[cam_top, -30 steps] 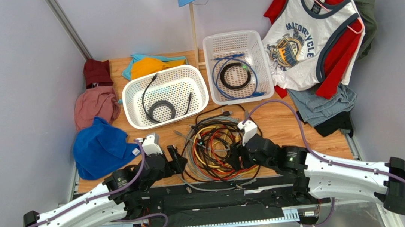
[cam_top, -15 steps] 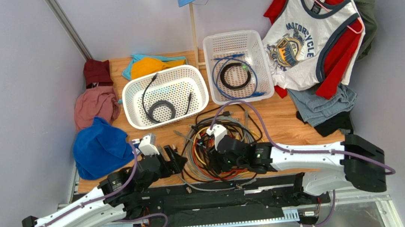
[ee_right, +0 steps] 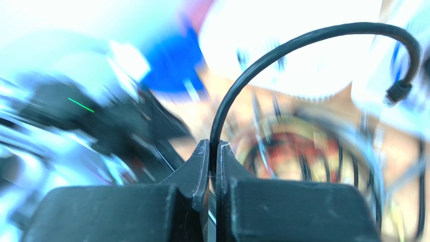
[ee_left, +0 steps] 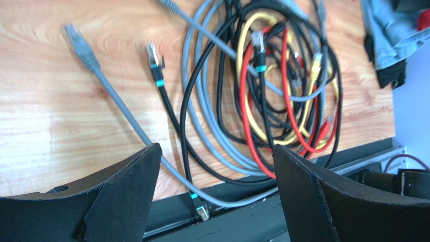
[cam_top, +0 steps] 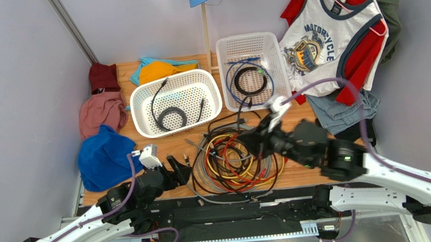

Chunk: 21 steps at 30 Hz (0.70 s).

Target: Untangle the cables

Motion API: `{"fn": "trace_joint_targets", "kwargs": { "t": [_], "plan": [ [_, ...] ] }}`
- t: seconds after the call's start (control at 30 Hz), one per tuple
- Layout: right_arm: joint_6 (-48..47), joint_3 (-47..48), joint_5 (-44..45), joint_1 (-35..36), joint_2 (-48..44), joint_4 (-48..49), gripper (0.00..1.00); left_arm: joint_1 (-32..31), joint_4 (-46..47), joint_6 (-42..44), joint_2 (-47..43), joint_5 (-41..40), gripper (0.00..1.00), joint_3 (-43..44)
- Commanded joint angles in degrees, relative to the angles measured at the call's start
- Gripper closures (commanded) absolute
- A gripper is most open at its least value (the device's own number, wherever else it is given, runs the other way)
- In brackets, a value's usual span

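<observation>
Our right gripper (ee_right: 212,148) has risen high above the heap and has just closed on one black cable (ee_right: 303,38), whose plug end arcs up above the jaws. The other cables (cam_top: 234,158) lie coiled and tangled on the worktop (cam_top: 300,130) between the arms. Our left gripper (ee_left: 216,148) stays wide open and empty, just left of the heap. We judge one strand is now ready to draw free.
</observation>
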Motion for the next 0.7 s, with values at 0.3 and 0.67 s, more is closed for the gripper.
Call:
{"fn": "trace_joint_targets", "kwargs": {
  "t": [0.3,0.67],
  "plan": [
    [-3.37,12.09,-0.96,0.24,-0.58,-5.31,1.00,0.04,20.75,15.71,0.13,4.32,0.06,5.85],
    [1.64,4.96,-1.65,0.07,7.76,2.08,1.00,0.04,36.31,26.27,6.35,22.23,0.01,8.06]
  ]
}}
